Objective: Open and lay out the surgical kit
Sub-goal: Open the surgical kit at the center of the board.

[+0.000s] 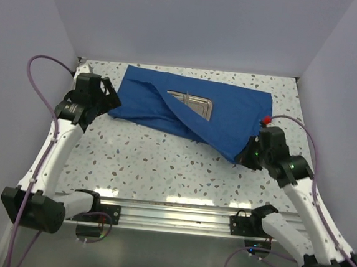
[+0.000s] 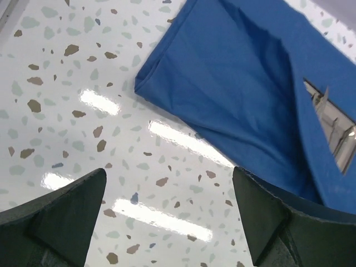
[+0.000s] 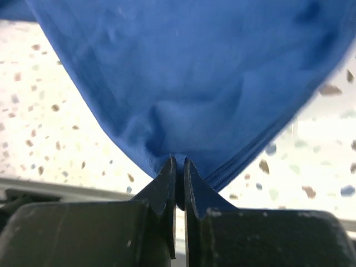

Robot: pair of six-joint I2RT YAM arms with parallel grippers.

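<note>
The royal-blue cloth wrap lies across the back of the table, partly unfolded. A gap in its folds shows the shiny steel tray, with slim silver instruments in it in the left wrist view. My right gripper is shut on the wrap's near right corner and holds it off the table. My left gripper is open and empty, just left of the wrap's left edge. In its own view the fingers stand wide apart over bare table.
The speckled tabletop stretches in front of the wrap. A metal rail runs along the near edge between the arm bases. White walls close in the back and both sides.
</note>
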